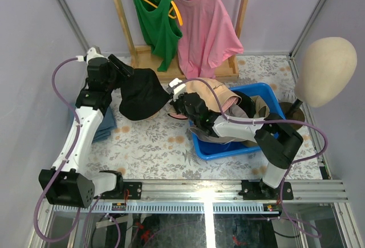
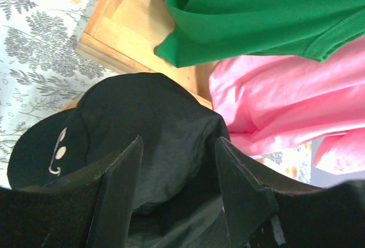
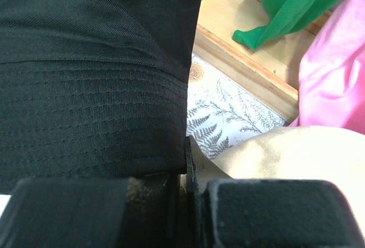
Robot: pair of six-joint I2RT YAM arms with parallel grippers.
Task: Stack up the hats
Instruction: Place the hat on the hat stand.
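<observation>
One black bucket hat is held up between the grippers; right end effector [image 3: 186, 182] pinches its brim [image 3: 91, 122].

We see bright, even overhead light, with soft, short shadows on the table [image 1: 148, 145]. There's a glare spot on the aluminium rail [image 1: 206, 194]. The top view is sharp, with slight bowing at the edges. In the left wrist view the black hat [image 2: 159, 122] is dark but still shows its logo and folds. The nearest foreground is soft in both wrist views.

Above your table [image 1: 142, 145], the bucket hat [image 1: 145, 88] is held up, before the rack [image 1: 121, 25], left of the bin [image 1: 212, 150]. More hats [image 1: 214, 91] sit in the bin; the mannequin head [image 1: 325, 71] stands just right.
</observation>
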